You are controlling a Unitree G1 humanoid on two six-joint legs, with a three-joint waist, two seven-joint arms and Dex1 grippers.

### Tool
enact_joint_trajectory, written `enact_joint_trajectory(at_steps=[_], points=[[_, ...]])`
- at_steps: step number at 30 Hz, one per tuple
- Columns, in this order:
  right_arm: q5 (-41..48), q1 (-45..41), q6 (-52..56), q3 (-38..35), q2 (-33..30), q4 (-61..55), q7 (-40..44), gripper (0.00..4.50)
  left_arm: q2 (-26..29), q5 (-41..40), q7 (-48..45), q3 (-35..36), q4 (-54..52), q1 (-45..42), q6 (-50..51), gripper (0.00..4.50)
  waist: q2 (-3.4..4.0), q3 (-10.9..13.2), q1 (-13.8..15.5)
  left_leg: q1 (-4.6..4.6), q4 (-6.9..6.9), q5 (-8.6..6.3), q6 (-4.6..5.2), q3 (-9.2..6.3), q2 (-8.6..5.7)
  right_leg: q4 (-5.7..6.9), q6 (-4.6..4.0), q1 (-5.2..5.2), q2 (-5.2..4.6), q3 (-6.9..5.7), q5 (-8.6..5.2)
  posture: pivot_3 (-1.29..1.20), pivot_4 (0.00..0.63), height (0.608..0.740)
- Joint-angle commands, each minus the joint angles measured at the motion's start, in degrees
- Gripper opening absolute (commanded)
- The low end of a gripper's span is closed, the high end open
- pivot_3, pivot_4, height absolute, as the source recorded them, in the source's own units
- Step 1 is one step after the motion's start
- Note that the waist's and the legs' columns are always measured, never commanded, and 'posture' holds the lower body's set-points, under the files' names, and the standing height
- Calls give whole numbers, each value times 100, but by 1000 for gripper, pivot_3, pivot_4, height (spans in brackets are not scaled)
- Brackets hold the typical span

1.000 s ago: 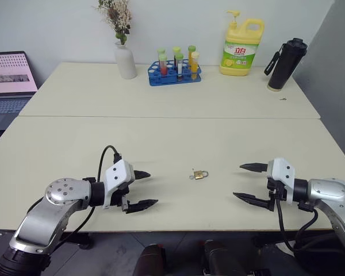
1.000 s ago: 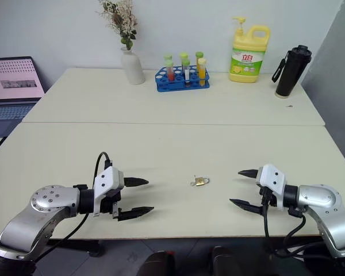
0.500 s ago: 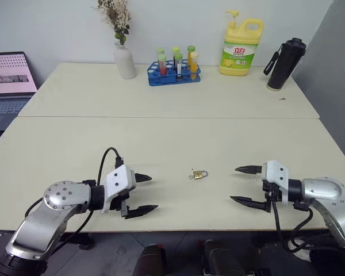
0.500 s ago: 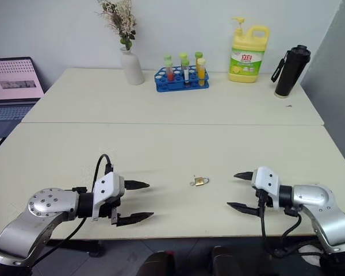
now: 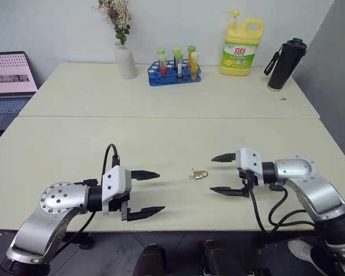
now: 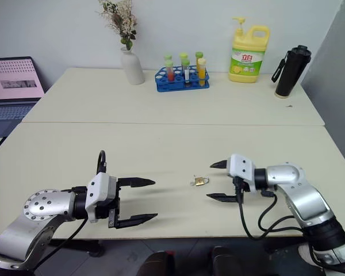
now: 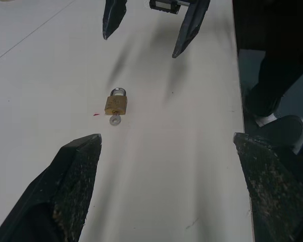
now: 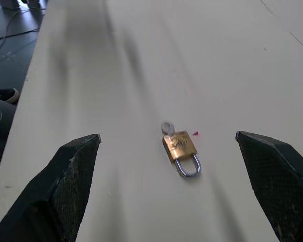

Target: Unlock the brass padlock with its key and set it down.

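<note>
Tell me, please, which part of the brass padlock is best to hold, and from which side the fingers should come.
Probably the brass body of the brass padlock, pinched across its two narrow sides from above. It lies flat on the table, so its broad faces cannot be reached. The shackle is thin, and the key sticks out of the bottom end, which should stay free for turning.

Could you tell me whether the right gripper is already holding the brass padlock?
No, the brass padlock lies on the table, apart from the open right gripper.

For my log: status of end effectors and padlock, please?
Both end effectors open, empty. Brass padlock flat on table between them, key at its base. Nothing blocking.
</note>
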Motion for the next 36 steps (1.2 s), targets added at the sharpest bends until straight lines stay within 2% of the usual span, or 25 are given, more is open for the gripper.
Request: enact_joint_trajectory(at_steps=[1, 6, 10, 18, 21, 29, 30, 36], points=[[-356, -578, 132, 500, 329, 474, 125, 4500, 99, 137, -3, -14, 5, -29, -102, 4384, 0, 0, -2, -2, 0, 0, 0, 0, 0, -1, 0, 0, 0, 0, 0, 0, 150, 740], [-820, -1224, -163, 890, 832, 1638, 193, 4500, 44, 194, 23, -71, 29, 14, -198, 4384, 1, 1, 3, -2, -1, 0, 0, 2, 0, 0, -5, -4, 0, -4, 2, 0, 150, 740], [-1055, -1499, -317, 1039, 971, 2303, 413, 4500, 73, 138, 42, -17, 8, 69, -111, 4384, 2, 1, 16, -8, -1, 0, 0, 2, -3, -2, -14, -7, -2, -4, 6, 0, 150, 740], [-1229, -1503, -411, 1004, 996, 2749, 570, 4500, 71, 176, 74, -14, -40, 171, -174, 4384, 3, 2, 6, -5, -2, 0, 0, 1, 1, 1, -13, -6, -3, -4, 6, 0, 150, 740], [-1223, -1463, -450, 959, 1068, 2750, 484, 3893, 72, 207, 77, -44, -10, 154, -196, 4424, 3, 2, 4, -4, -1, 0, 0, 0, 0, 1, -12, -5, -3, -4, 5, 0, 150, 740], [-1556, -1401, -803, 1098, 1011, 2882, 355, 1059, 64, 223, 83, -125, 106, -1, -80, 4424, 3, 1, 4, -3, -1, 0, 1, 1, 0, 1, -10, -5, -2, -5, 4, 0, 150, 740], [-1596, -1391, -863, 1088, 995, 2876, 325, 939, 46, 203, 104, -135, 132, -38, -21, 4424, 3, 1, 5, -2, 0, 0, 0, 1, 0, 2, -9, -4, -2, -6, 4, 0, 150, 740], [-1640, -1206, -1017, 758, 767, 2023, 41, 940, -73, 151, 322, -334, 198, -325, 529, 4424, 4, 2, 16, -2, 2, 0, 0, -1, -3, 3, -6, -1, -2, -7, 2, 0, 150, 740]])
